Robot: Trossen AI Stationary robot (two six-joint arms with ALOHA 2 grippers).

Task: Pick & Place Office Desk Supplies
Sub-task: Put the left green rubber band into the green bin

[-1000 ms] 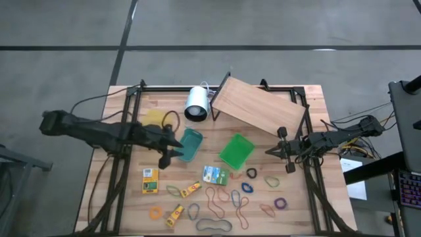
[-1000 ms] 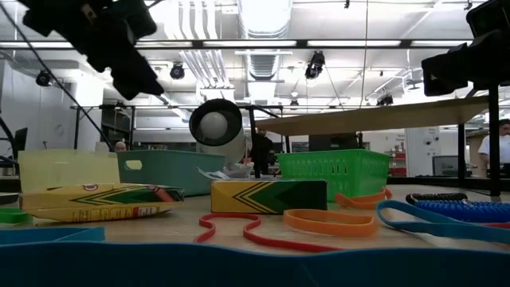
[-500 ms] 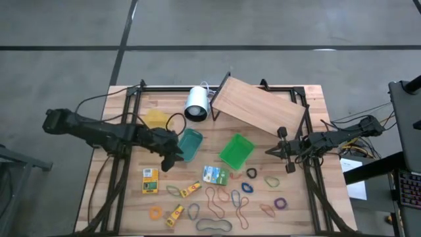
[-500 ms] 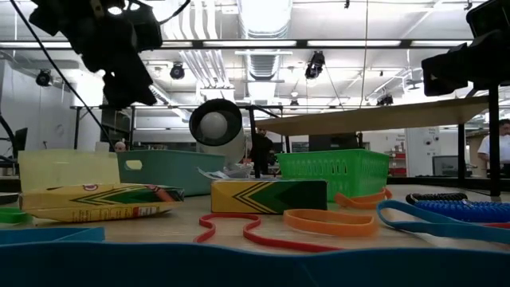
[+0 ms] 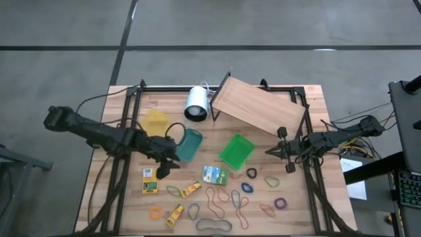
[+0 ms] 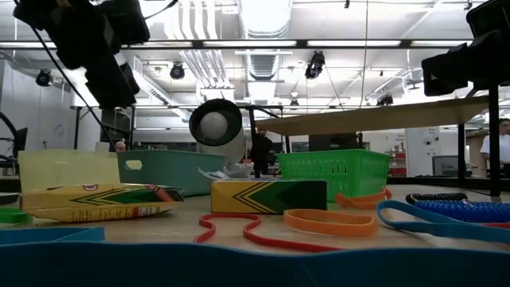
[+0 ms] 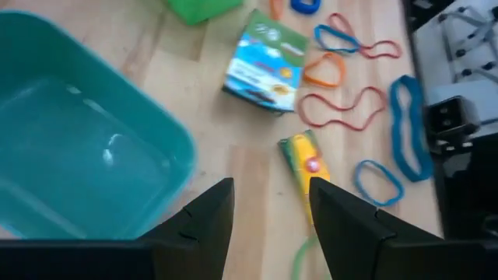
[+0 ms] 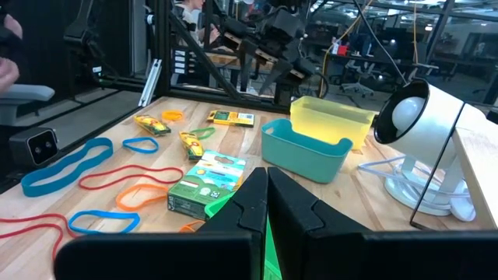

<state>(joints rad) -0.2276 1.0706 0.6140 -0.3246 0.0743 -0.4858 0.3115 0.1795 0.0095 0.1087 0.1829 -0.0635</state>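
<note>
I work over a wooden table in a big lit workshop. The teal bin and green basket look empty. My left gripper, fingers apart and holding nothing, hangs beside the bin; my right gripper is closed. Rubber bands and the packet lie near the front.

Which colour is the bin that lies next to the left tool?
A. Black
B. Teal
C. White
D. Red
B. In the high view the left tool hovers just beside the teal bin, and the left wrist view shows that same teal bin close to its fingers.
</note>
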